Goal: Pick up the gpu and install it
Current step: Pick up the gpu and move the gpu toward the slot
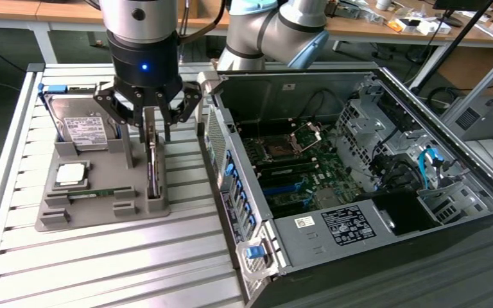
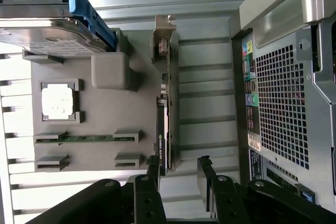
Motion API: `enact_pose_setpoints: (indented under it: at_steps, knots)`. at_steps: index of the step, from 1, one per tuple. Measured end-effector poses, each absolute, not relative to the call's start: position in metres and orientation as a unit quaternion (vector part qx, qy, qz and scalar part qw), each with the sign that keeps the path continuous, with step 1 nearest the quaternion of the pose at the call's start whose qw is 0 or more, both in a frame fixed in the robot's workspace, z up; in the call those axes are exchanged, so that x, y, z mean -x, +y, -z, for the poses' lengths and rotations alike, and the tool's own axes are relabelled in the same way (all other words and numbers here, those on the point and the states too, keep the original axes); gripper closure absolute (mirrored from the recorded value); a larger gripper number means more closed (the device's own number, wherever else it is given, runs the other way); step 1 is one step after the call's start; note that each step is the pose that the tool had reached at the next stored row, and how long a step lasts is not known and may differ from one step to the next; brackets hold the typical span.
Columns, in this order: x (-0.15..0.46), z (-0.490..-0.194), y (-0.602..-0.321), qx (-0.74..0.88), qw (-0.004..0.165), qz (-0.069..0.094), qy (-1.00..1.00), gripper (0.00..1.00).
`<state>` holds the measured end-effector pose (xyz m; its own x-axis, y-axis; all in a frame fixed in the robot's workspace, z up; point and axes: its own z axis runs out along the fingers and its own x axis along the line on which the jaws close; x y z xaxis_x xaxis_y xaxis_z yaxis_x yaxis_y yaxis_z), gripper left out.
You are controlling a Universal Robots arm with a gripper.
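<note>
Centrally, the tool [image 1: 149,131] hangs with its black fingers partly open and holds nothing. It stands astride the gpu [image 1: 153,168], a thin dark card set on edge in the grey moulded tray [image 1: 101,217] on the slatted metal desk [image 1: 101,269]. Print on the white label of the hard drive [image 1: 84,128] and on stickers of the open computer case [image 1: 311,242] is unreadable. The card's fan face is hidden, and its silver bracket [image 2: 164,38] appears in the wrist view.

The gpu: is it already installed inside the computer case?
No, the gpu stands on edge in the gray holder, outside the computer case.
</note>
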<state>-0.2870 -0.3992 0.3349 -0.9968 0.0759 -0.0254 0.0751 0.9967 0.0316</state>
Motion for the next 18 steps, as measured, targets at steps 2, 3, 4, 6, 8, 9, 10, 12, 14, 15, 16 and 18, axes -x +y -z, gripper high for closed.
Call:
enact_pose_setpoints:
  at_steps: [2, 3, 4, 6, 8, 9, 10, 12, 14, 15, 16, 18]
  knots:
    - [0.2871, -0.3344, -0.3992, -0.038, 0.013, -0.015, 0.999, 0.58]
    - [0.2870, -0.3341, -0.3992, -0.038, 0.013, -0.015, 0.999, 0.58]
    - [0.2870, -0.3339, -0.3992, -0.038, 0.013, -0.015, 0.999, 0.58]
    - [0.2870, -0.3335, -0.3993, -0.038, 0.013, -0.015, 0.999, 0.58]
    - [0.2870, -0.3330, -0.3993, -0.038, 0.013, -0.015, 0.999, 0.58]
    - [0.2870, -0.3326, -0.3993, -0.038, 0.013, -0.015, 0.999, 0.58]
    - [0.2871, -0.3322, -0.3993, -0.038, 0.013, -0.015, 0.999, 0.58]
    - [0.2871, -0.3314, -0.3994, -0.038, 0.013, -0.015, 0.999, 0.58]
    - [0.2870, -0.3304, -0.3995, -0.038, 0.013, -0.015, 0.999, 0.58]
    - [0.2870, -0.3299, -0.3995, -0.038, 0.013, -0.015, 0.999, 0.58]
    - [0.2870, -0.3296, -0.3996, -0.038, 0.013, -0.015, 0.999, 0.58]
    - [0.2870, -0.3291, -0.3996, -0.038, 0.013, -0.015, 0.999, 0.58]
